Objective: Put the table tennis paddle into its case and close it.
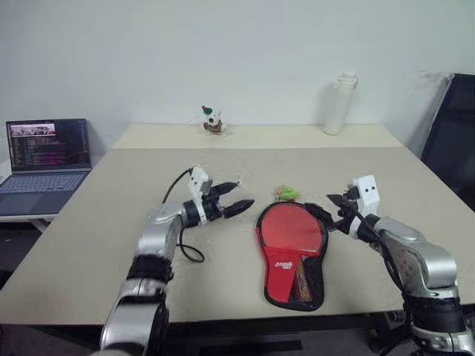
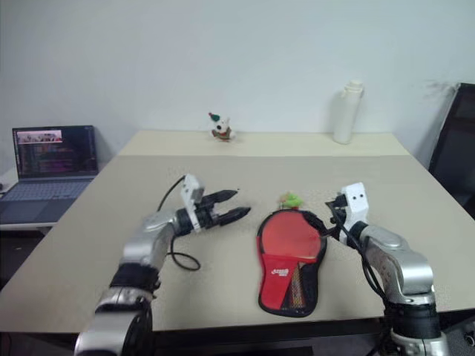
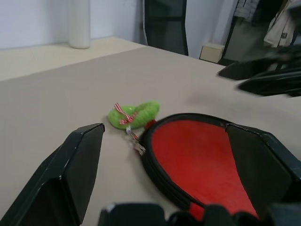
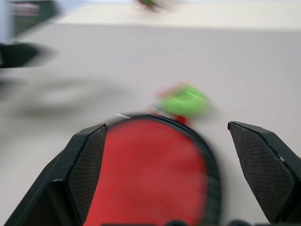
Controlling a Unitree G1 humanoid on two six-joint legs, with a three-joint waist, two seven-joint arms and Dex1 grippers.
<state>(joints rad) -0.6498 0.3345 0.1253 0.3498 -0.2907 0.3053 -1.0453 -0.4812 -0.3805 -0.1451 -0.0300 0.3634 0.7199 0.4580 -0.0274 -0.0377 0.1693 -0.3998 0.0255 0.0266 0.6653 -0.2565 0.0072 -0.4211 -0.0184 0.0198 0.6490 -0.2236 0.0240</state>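
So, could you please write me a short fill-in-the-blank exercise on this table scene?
1. Both claws, left and right, are ____.
2. The case lies ____ the two claws.
3. The small toy by the case's round end is ____.
4. The bottle at the table's far edge is ____.

Missing: open; between; green; white

silver arms, black fingers, white wrist cameras
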